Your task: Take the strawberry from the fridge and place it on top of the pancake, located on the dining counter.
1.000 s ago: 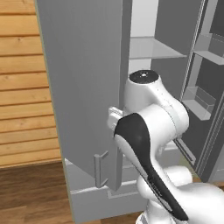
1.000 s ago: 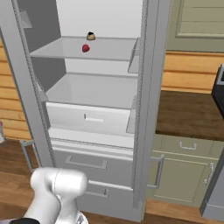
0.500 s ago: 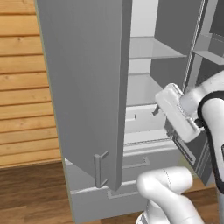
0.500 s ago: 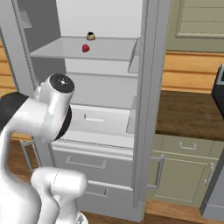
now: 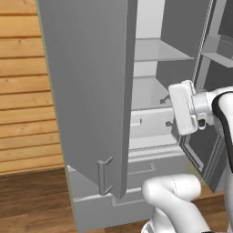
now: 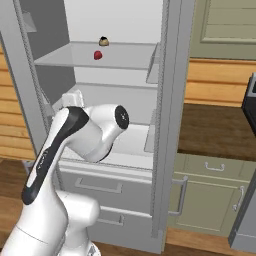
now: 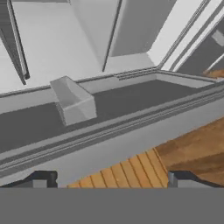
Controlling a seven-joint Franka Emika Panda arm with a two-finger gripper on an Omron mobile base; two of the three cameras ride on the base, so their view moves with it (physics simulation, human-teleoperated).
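Observation:
The strawberry (image 6: 98,55), tiny and red, lies on the upper shelf of the open fridge (image 6: 165,100), beside a small brown-and-cream jar (image 6: 103,41). In the left base view my gripper (image 5: 167,110) is raised in front of the fridge's (image 5: 150,91) middle shelf, well below the strawberry's shelf, pointing left toward the open left door. Its fingertips (image 7: 43,178) stand far apart in the hand view, so the gripper (image 7: 111,180) is open and holds nothing. The pancake and the dining counter are out of view.
The open fridge door (image 5: 86,91) stands close on the left with a bar handle (image 5: 104,175). The other door with its bins (image 5: 214,54) stands open on the right. Drawers (image 6: 100,187) sit below the shelves. A brown countertop over green cabinets (image 6: 210,170) lies right of the fridge.
My arm has swung right from a raised pose by the left door. The hand now sits at middle-shelf height facing the open left door. The strawberry has not moved.

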